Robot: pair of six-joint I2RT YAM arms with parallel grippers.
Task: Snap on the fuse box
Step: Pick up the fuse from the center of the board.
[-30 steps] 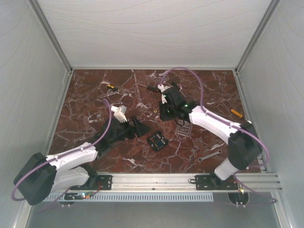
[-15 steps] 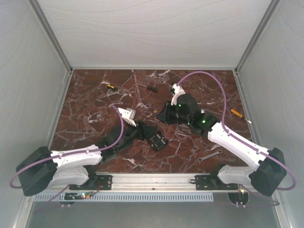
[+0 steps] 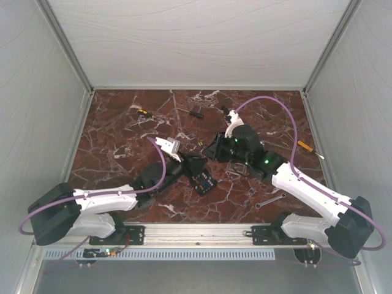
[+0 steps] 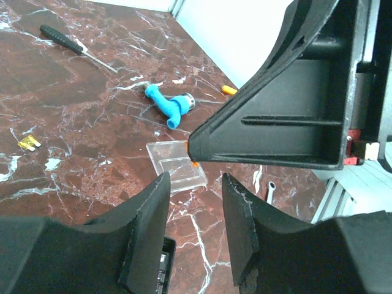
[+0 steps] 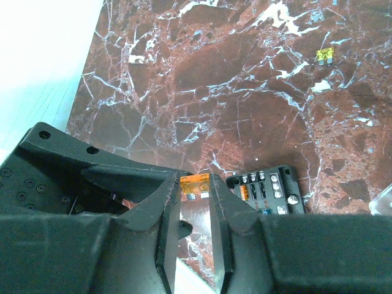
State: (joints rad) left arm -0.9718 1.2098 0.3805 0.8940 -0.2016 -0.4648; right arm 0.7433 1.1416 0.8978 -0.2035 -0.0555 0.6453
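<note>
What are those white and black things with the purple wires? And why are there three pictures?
They are robot arms: a left arm and a right arm, bolted to a marble table. One picture looks down from above. The other two come from small cameras on each wrist, so you see that arm's own fingers up close. The right gripper pinches a tiny orange fuse. The left gripper is open, right by the black fuse box. Also on the table lie a clear lid, a blue plastic piece, a screwdriver, a wrench and a loose yellow fuse.
</note>
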